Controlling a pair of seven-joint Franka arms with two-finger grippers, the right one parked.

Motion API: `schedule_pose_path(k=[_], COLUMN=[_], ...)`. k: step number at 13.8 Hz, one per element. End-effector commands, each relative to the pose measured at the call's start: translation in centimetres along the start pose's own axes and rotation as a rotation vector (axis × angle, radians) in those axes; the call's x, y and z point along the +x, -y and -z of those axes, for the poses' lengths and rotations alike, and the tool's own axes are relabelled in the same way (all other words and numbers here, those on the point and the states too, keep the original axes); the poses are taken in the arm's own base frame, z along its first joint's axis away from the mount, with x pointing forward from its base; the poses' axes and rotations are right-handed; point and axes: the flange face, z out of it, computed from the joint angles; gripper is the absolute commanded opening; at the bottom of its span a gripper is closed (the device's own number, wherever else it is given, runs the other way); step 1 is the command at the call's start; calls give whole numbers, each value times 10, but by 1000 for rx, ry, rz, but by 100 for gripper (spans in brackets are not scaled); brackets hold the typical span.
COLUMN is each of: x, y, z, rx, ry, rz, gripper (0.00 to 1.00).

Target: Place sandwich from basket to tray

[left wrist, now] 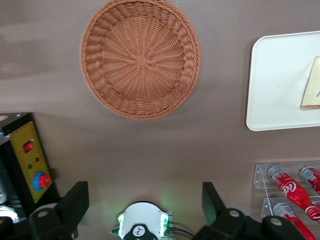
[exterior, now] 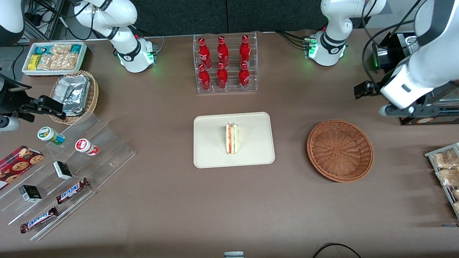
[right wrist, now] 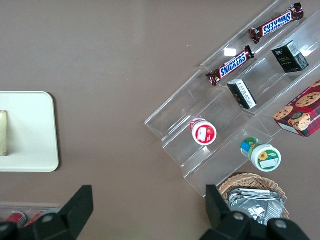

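Now: sandwich (exterior: 232,138) upright on its edge on the tray (exterior: 211,150), mid-table (exterior: 161,200).
Standing near the tray's middle, striped filling edge showing; basket (exterior: 339,150) well apart toward the working arm's end, nothing in it. Pincer (left wrist: 145,202) up high, farther from the front camera than the basket, fingers (left wrist: 75,205) spread wide, gripping nothing. Bottle rack (exterior: 225,64) farther off than the tray.

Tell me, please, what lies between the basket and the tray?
Nothing: only bare brown table separates the empty basket from the tray with the sandwich, as the front view shows. The gripper hangs open, above the table.
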Motion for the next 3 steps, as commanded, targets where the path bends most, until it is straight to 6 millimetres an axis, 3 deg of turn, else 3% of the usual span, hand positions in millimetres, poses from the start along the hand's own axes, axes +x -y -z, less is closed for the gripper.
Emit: schedule_pose_path(k=[1,3], x=[-11,-11], y=[11,22], z=[3,4], rx=[23,17], ry=[-10,-11], rz=[-3,16], gripper=[100,100])
